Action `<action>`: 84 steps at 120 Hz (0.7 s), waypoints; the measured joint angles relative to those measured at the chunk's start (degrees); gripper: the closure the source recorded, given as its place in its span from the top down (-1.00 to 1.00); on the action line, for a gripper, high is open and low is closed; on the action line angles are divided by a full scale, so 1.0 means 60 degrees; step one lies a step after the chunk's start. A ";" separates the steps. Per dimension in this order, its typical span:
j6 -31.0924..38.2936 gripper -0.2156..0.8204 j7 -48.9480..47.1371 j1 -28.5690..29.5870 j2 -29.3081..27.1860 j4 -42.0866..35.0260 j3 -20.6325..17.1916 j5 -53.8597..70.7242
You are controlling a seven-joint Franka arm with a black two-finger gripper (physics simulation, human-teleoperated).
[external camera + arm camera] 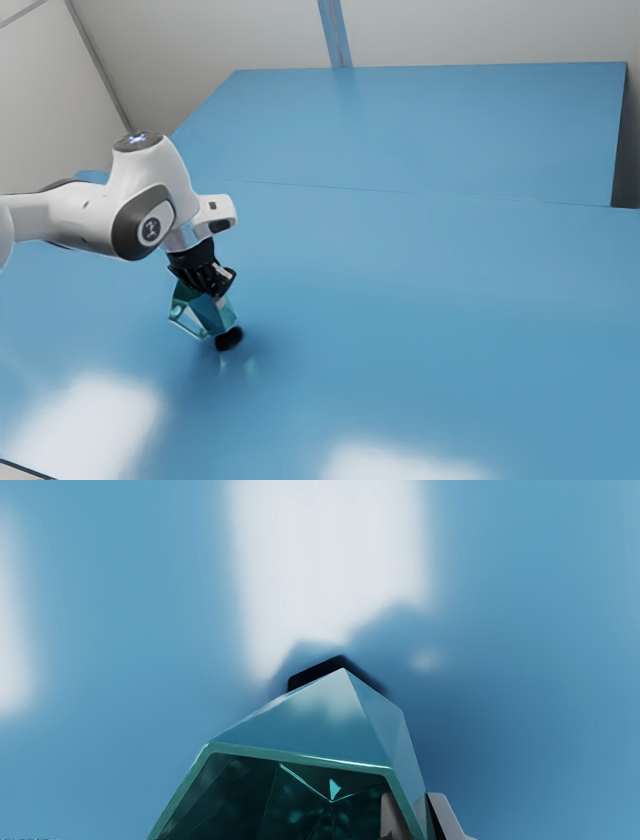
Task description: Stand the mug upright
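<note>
- The exterior view gives me the handle [186, 318] of the mug [212, 312], a slanted loop on the side toward the exterior view's left, with the arm [150, 210] reaching in above it.
- The wrist view gives me the mug's hollow inside and its angular rim [300, 758], with one fingertip inside the wall and the other outside.
- My gripper [216, 288] is closed down narrow on the mug, pinching its wall near the rim.
- The mug is under the hand, over the blue table [450, 300], toward the exterior view's left; I can't make out whether it touches the surface.
- A black piece [229, 339] sits at the mug's lower end; in the wrist view the mug's body partly covers it, and I can't see how the two join.
- Part of the mug is cut off at the wrist view's edge, and in the exterior view the black fingers hide part of the rim end.
- Soft shadow and white glare [325, 555] blur the table around the lower end.
- The mug is tilted: its mouth faces up toward the hand, and its long axis slopes from there down toward the exterior view's right, ending at the black piece.
</note>
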 joint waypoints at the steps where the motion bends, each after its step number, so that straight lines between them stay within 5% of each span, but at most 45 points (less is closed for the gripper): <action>1: 0.0010 -0.93 -0.0025 -0.0003 0.0015 0.0000 0.0000 0.0001; 84: 0.0413 -0.89 -0.1435 -0.0195 0.0721 0.0015 -0.0011 0.0283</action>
